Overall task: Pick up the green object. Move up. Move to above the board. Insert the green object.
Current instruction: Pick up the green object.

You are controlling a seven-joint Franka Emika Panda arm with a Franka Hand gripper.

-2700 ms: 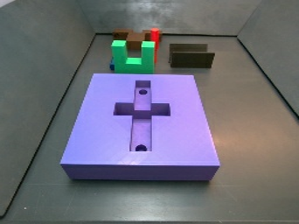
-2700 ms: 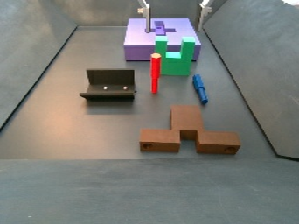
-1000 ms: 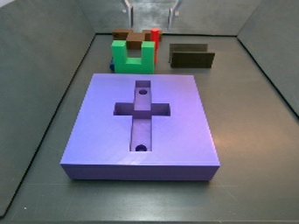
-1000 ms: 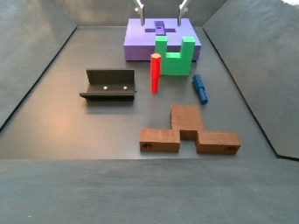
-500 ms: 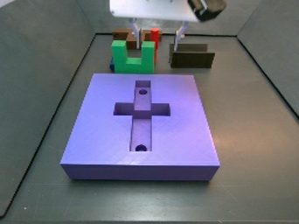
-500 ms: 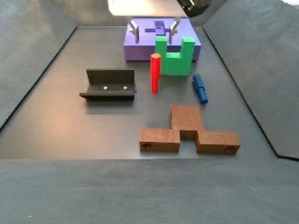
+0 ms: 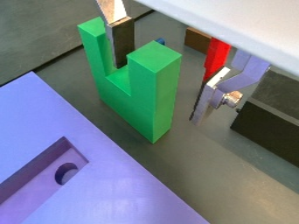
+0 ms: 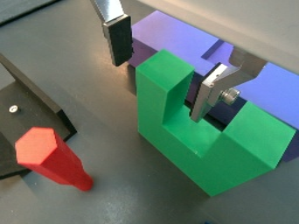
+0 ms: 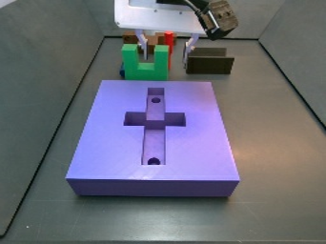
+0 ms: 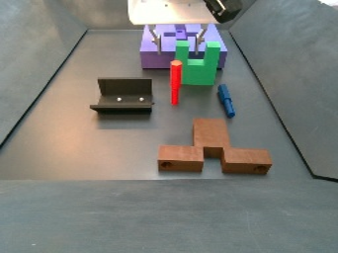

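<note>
No writing or labels show on any piece. In a wrist view the hand [image 7: 170, 66] hangs wide open over the green object [image 7: 136, 83], one finger [image 7: 117, 33] in the slot between its prongs, the other finger [image 7: 225, 92] outside one prong — holding nothing; the board [image 7: 59, 175] lies near, and a red peg [image 7: 218, 54] stands behind. In a wrist view the hand [image 8: 163, 66] straddles one prong of the green object [image 8: 198, 131], which stands on the dark grey worktop [image 8: 105, 206] just beside the board [image 8: 187, 39]; the red peg [image 8: 52, 157] and the fixture [image 8: 24, 105] are close by. In a side view the hand [image 9: 170, 43] is low over the green object [image 9: 144, 60], at the board's [image 9: 155, 129] far end, grey walls around. In a side view the hand [image 10: 180, 40] sits above the green object [image 10: 199, 65]; a blue piece [image 10: 226, 99] and brown blocks [image 10: 211, 146] lie on the worktop [image 10: 79, 148].
</note>
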